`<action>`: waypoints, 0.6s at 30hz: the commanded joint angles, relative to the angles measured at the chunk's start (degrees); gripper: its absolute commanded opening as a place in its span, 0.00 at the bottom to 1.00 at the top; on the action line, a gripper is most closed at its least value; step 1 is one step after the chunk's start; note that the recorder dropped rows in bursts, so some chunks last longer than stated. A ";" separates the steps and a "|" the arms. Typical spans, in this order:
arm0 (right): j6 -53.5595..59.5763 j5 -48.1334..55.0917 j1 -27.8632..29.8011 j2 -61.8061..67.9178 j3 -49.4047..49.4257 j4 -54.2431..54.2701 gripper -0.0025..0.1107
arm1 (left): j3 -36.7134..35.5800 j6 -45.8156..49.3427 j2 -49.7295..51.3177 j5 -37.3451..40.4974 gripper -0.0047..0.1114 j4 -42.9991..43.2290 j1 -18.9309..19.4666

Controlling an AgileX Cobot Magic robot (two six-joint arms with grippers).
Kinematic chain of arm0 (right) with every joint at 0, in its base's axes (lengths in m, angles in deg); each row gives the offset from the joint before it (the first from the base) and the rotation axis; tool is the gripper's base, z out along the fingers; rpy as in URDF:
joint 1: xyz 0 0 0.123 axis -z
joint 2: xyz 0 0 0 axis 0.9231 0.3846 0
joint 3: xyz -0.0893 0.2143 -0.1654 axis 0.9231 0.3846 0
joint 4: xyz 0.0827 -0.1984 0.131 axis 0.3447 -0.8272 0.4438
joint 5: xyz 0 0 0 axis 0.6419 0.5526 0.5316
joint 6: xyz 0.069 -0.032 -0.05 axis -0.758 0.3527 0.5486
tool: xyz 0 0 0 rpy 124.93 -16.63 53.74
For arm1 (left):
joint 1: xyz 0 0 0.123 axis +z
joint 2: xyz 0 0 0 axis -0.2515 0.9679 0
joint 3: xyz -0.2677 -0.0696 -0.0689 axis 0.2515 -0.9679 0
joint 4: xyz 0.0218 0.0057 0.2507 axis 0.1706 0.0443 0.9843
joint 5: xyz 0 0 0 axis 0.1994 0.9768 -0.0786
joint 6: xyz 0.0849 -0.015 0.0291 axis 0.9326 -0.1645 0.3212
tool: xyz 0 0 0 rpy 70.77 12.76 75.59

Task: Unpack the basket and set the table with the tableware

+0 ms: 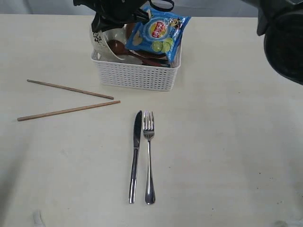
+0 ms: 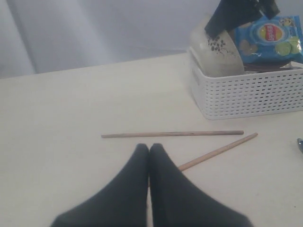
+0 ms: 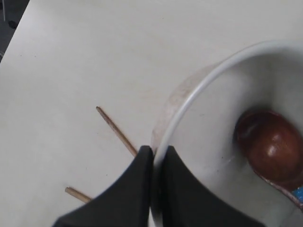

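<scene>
**A:** Which step is shown?

**B:** Unpacking the bowl (image 3: 208, 142). The right fingers (image 3: 137, 179) are clamped on its rim at the left end of the basket (image 1: 137, 75), far middle of the bench (image 1: 227, 142). A wooden spoon (image 3: 270, 146) rests inside. The left fingers (image 2: 128, 184) are pressed together, empty, near the chopsticks (image 1: 68, 111) at left.

**A:** And next?

**B:** Probably a level lift clear of the basket wall, then placement near the knife (image 1: 135, 156) and fork (image 1: 149, 156).
</scene>
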 commanded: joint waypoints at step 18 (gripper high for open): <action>13.50 1.09 0.16 -0.22 -0.41 15.14 0.02 | -0.11 0.03 -0.12 -0.46 0.04 -0.12 -0.37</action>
